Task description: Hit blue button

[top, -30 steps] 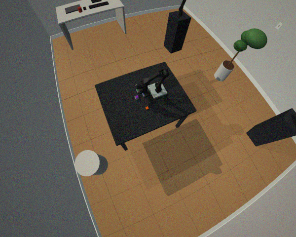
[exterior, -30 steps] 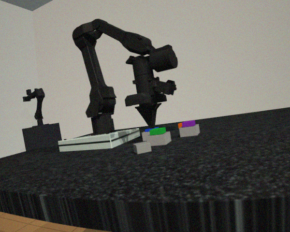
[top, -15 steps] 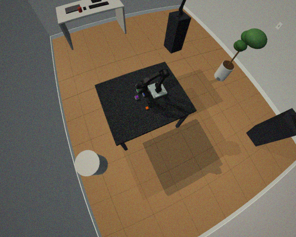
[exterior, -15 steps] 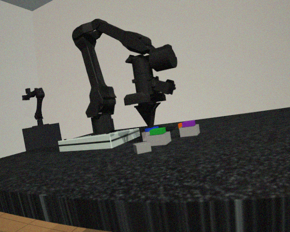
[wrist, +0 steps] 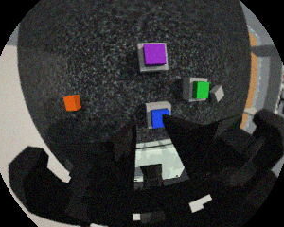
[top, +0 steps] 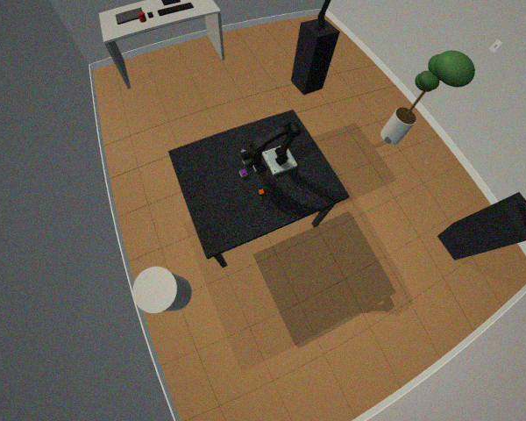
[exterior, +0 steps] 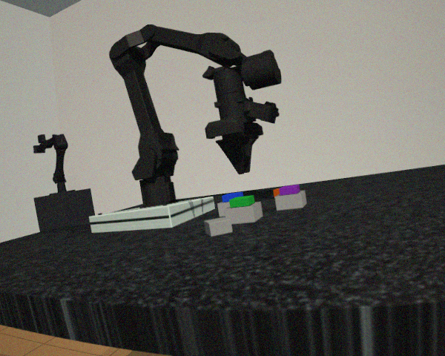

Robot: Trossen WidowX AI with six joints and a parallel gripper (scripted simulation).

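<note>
Now the hand [exterior: 241, 168] is hanging partly open and holding nothing, pointing down above the blue button [exterior: 232, 196] without touching it. On the worktop [exterior: 330, 245], that button is sitting at about ten o'clock from the green button [exterior: 241, 200], with the purple button [exterior: 289, 189] farther off at two o'clock.

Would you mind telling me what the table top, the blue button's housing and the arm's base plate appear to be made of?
Table top: looks like dark speckled stone or laminate, matte, with a grainy black-and-grey fleck. Blue button: its grey housing looks like plain matte plastic, flat and uniform, though the look leaves it open. Base plate: pale and smooth with a dark seam, possibly painted metal.
</note>
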